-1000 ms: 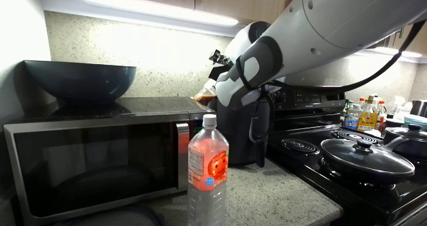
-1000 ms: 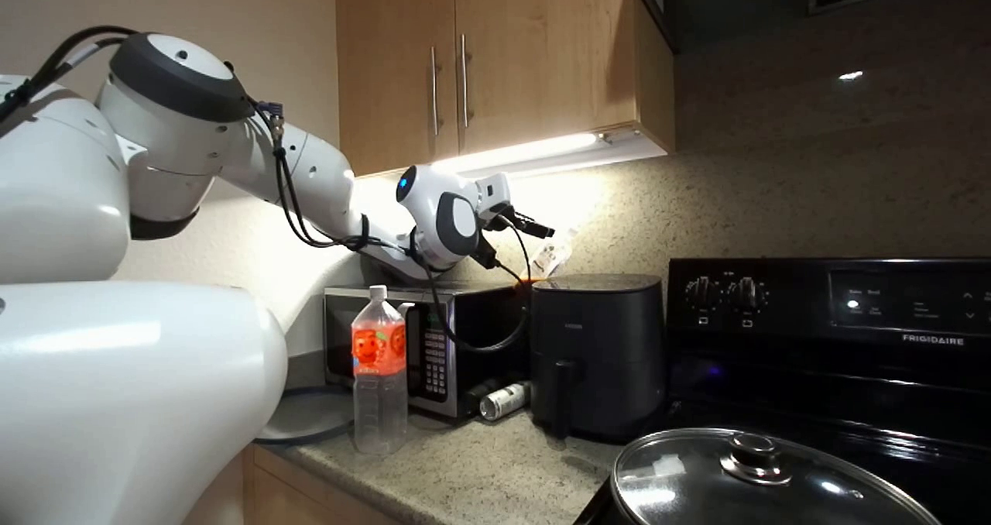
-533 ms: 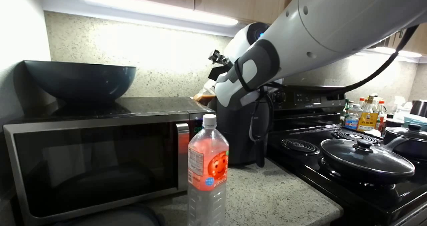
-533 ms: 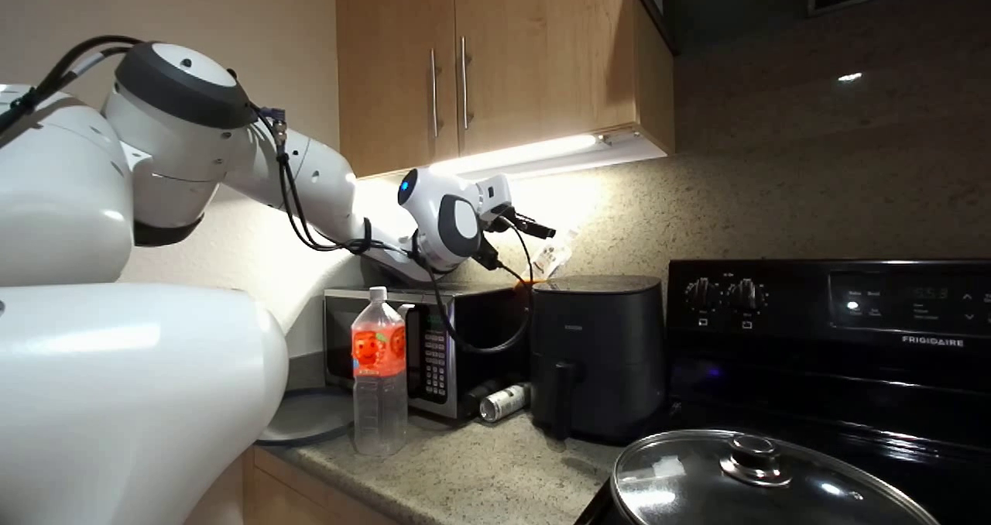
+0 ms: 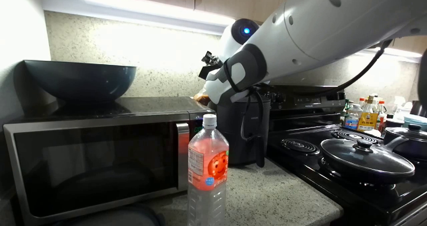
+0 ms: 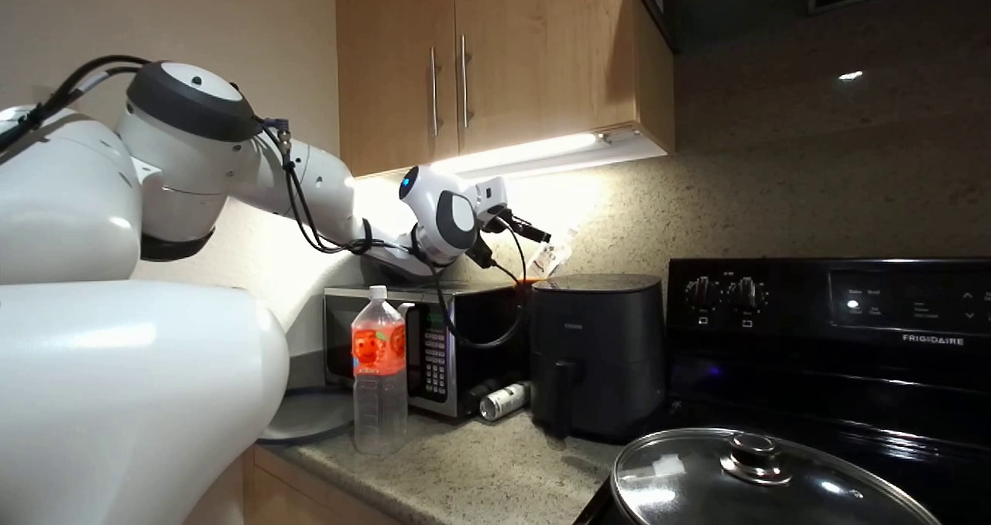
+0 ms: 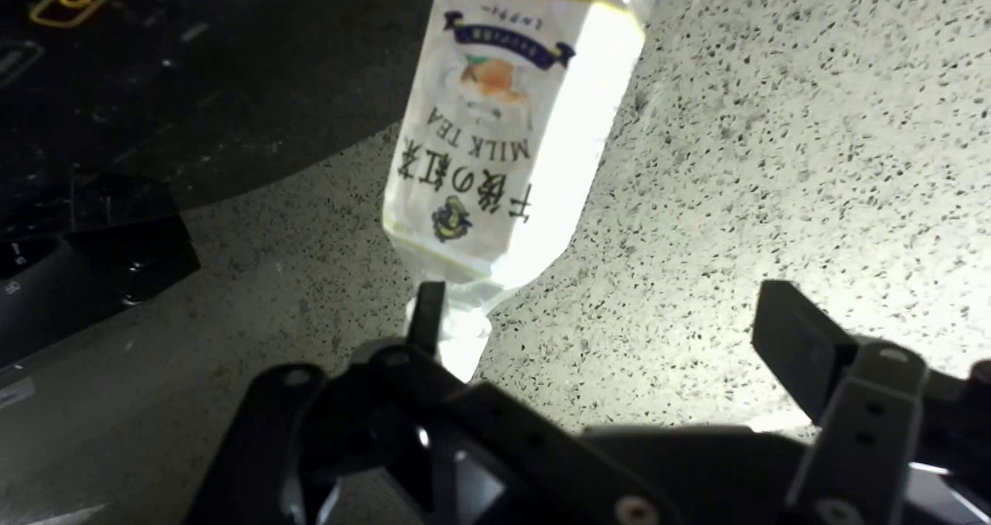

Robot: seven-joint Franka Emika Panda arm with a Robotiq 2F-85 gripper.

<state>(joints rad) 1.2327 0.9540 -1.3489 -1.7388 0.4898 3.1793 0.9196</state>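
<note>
1. Leaning towards one o'clock in an exterior view, the milk tea bottle (image 6: pixel 551 255) shows beyond the air fryer (image 6: pixel 596 355), its lower part hidden, so you cannot tell what it rests on.
2. In the wrist view, you see it upside down, its neck (image 7: pixel 467 327) pointing just past six o'clock.
3. Your fingers (image 7: pixel 801 347) stand spread wide; the nine o'clock one overlaps the neck in that view, and you cannot tell whether it touches.
4. From this bottle, in an exterior view, your microwave (image 5: pixel 96 166) sits at eight o'clock, carrying a dark blue bowl (image 5: pixel 81 81) at nine.
5. At six o'clock there, an orange-labelled bottle (image 5: pixel 208 169) stands upright on your worktop (image 5: pixel 267 192).
6. In an exterior view, a can (image 6: pixel 505 401) lies at the milk tea bottle's seven o'clock, near the air fryer.
7. Farther out, at four o'clock in an exterior view, a lidded pan (image 5: pixel 367 162) sits on the stove (image 5: pixel 300 162).
</note>
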